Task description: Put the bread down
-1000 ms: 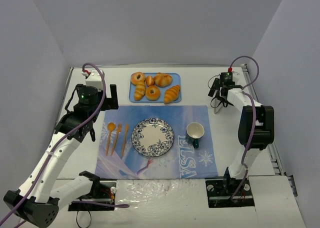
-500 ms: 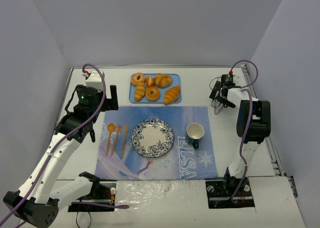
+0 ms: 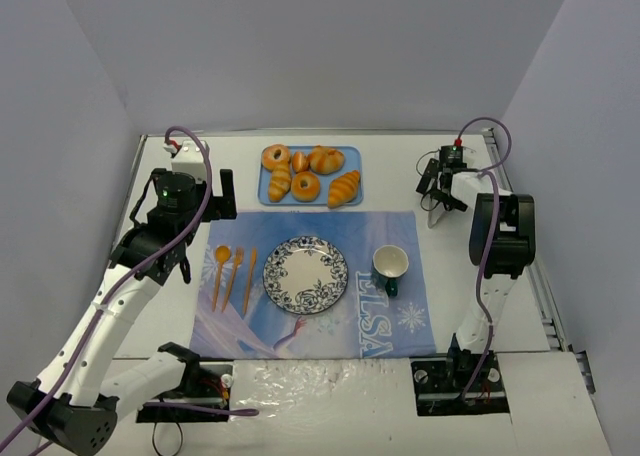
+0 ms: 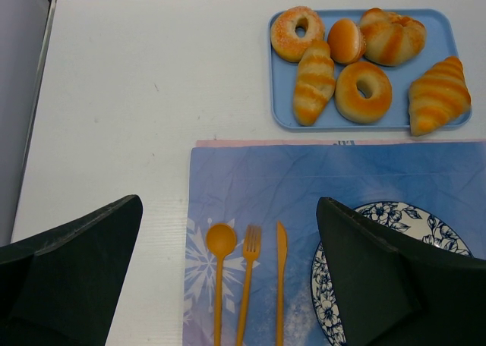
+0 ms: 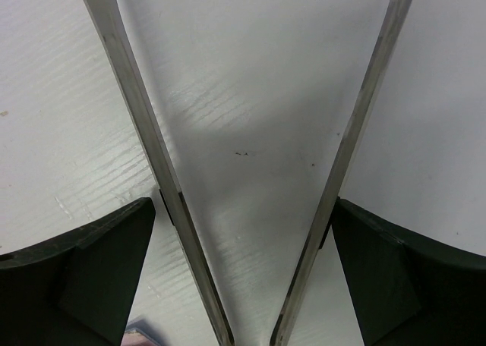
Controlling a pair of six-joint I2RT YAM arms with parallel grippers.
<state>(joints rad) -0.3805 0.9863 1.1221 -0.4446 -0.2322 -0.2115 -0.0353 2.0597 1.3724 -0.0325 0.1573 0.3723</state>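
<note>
Left gripper [image 4: 229, 203]: black fingers spread wide, holding nothing, poised above left edge of mat. Right gripper [image 5: 243, 209]: fingers also apart, straddling thin V-shaped metal strips [image 5: 144, 126] on far-right table; contact unclear.

Six golden-brown bread pieces [image 4: 314, 84]: two rings, small bun, knotted roll, striped long roll, croissant. All lie on light-blue rectangular tray [image 4: 444, 35], far centre. Tray just beyond blue printed placemat [image 3: 390, 306]. Mat carries blue-white patterned plate [image 3: 306, 274], dark green mug [image 3: 389, 264], orange plastic spoon [image 4: 220, 240], fork [image 4: 250, 247] and knife [image 4: 281, 247]. White table [image 3: 400, 156] beneath.
</note>
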